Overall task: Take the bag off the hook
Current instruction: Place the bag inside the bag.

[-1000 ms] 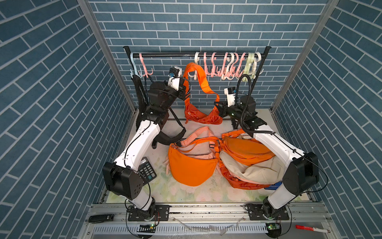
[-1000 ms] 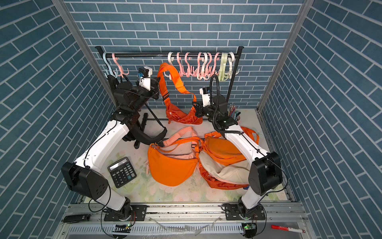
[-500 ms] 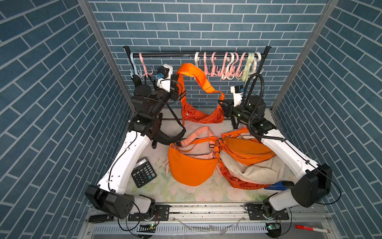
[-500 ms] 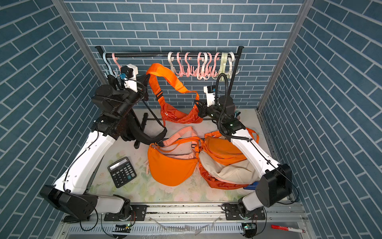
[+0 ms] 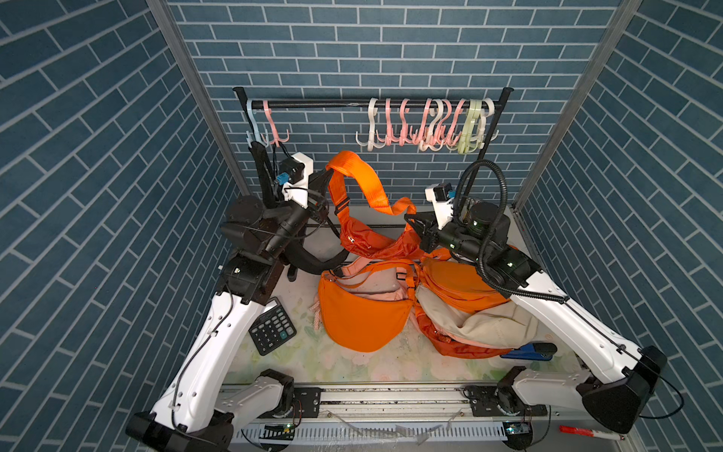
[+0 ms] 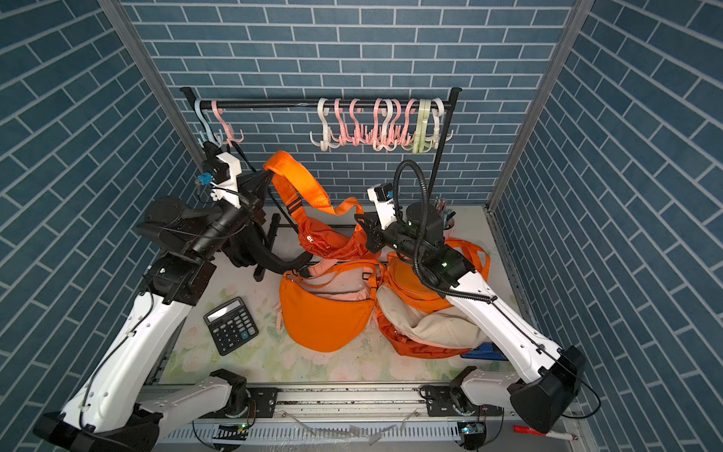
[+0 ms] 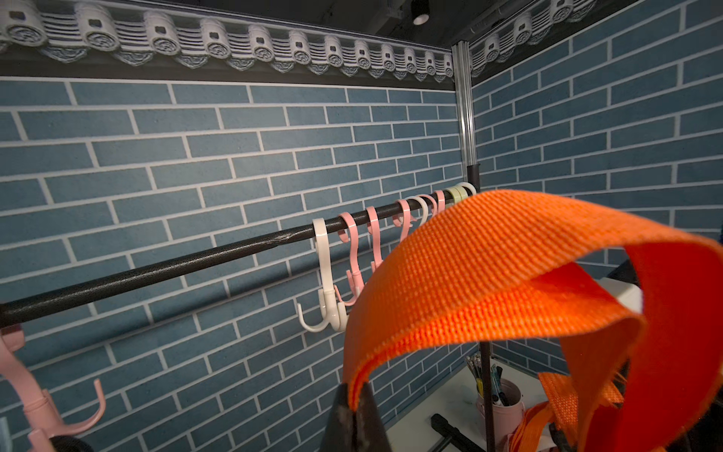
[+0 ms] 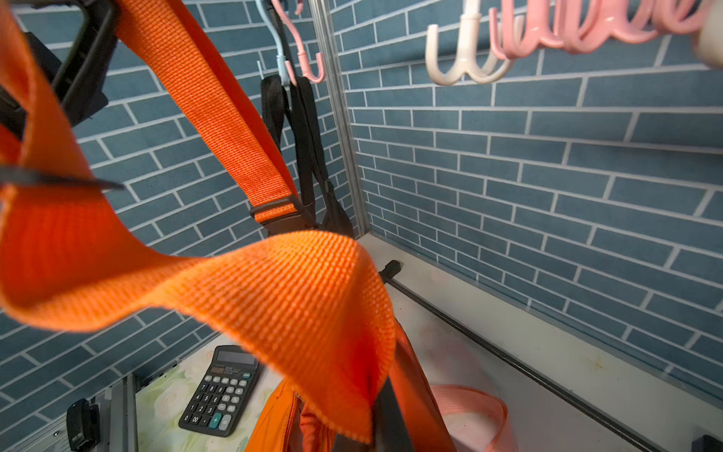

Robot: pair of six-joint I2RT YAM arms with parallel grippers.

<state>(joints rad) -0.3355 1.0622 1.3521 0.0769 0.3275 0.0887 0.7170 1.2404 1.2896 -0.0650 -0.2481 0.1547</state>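
Presently, nearest the front, a marker (image 5: 587,432) lies on the frame. On the table (image 5: 352,366) a calculator (image 5: 272,326) sits to the left. A pile (image 5: 364,317) of orange and beige bags fills the middle, and a blue tool (image 5: 528,349) lies at the pile's right edge.

Behind the pile, the bag (image 5: 367,240) hangs between the two arms with its body low, just over the pile. Whether they touch cannot be told. The left gripper (image 5: 328,173) is clamped on the top of the strap (image 5: 364,184), with its fingers (image 7: 344,411) pinched tight on the webbing. The right gripper (image 5: 412,225) is closed on the strap's other end, beside the bag's body. The strap loop stands in front of and below the hooks (image 5: 426,129) and rests on none of them.

At far left, a black bag (image 5: 313,260) hangs from a pale blue hook (image 5: 250,117). The rail (image 5: 313,104) carries all the hooks, in front of the brick wall.
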